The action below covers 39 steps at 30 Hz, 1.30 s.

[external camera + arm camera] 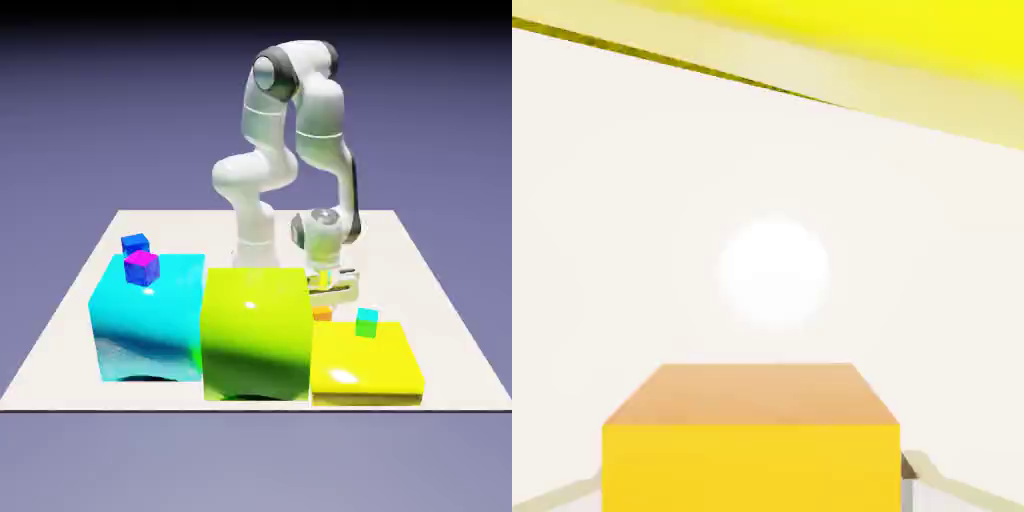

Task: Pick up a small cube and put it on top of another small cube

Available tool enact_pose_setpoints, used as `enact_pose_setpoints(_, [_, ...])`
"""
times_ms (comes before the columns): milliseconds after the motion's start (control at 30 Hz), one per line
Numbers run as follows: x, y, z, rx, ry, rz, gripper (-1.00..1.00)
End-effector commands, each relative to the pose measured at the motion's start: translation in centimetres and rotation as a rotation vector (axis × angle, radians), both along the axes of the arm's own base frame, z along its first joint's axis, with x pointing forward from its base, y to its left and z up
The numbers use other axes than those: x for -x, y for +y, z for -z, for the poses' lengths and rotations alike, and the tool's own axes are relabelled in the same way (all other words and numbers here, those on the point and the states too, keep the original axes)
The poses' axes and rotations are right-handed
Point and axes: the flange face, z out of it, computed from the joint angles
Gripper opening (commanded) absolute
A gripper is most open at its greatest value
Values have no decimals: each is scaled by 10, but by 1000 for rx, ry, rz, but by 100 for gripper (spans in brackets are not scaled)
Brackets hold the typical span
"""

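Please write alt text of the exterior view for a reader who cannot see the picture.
A white robot arm reaches down behind three big blocks, its fingers shut on a tiny orange cube beside the low yellow block. A tiny teal cube sits on that yellow block. At the exterior view's left, a tiny magenta cube rests on the cyan block, next to the lime block.

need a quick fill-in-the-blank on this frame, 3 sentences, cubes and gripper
1. The gripper is shut on the tiny ____ cube.
2. The tiny teal cube sits on top of the big ____ block.
3. The tiny magenta cube sits on top of the big ____ block.

Missing words: orange; yellow; cyan
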Motion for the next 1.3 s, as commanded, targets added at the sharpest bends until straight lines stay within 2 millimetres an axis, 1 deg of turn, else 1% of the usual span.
enact_pose_setpoints(0, [0, 0, -6, -2, 1, 0, -100])
enact_pose_setpoints(267, [4, -3, -47, 19, -6, 2, -100])
enact_pose_setpoints(300, [4, -3, -47, 19, -6, 2, -100])
enact_pose_setpoints(333, [-6, -1, -52, 24, -8, -43, -100])
enact_pose_setpoints(400, [-6, 40, -63, 38, -19, -244, -100])
enact_pose_setpoints(500, [-42, 51, -91, 66, -33, -381, -100])
enact_pose_setpoints(567, [-65, 55, -113, 93, -43, -469, -100])
enact_pose_setpoints(633, [-88, 56, -137, 125, -51, -552, -100])
enact_pose_setpoints(667, [-100, 53, -150, 143, -54, -582, -100])
enact_pose_setpoints(733, [-133, 16, -178, 175, -52, -563, -100])
enact_pose_setpoints(833, [-172, -50, -222, 225, -37, -526, -100])
enact_pose_setpoints(900, [-182, -106, -241, 226, -24, -426, -100])
enact_pose_setpoints(967, [-183, -165, -256, 215, -12, -308, -100])
enact_pose_setpoints(1033, [-175, -223, -269, 200, -1, -190, -100])
enact_pose_setpoints(1100, [-159, -279, -282, 180, 9, -74, -100])
enact_pose_setpoints(1167, [-135, -333, -293, 156, 18, 41, -100])
enact_pose_setpoints(1267, [-86, -405, -307, 112, 26, 211, -100])
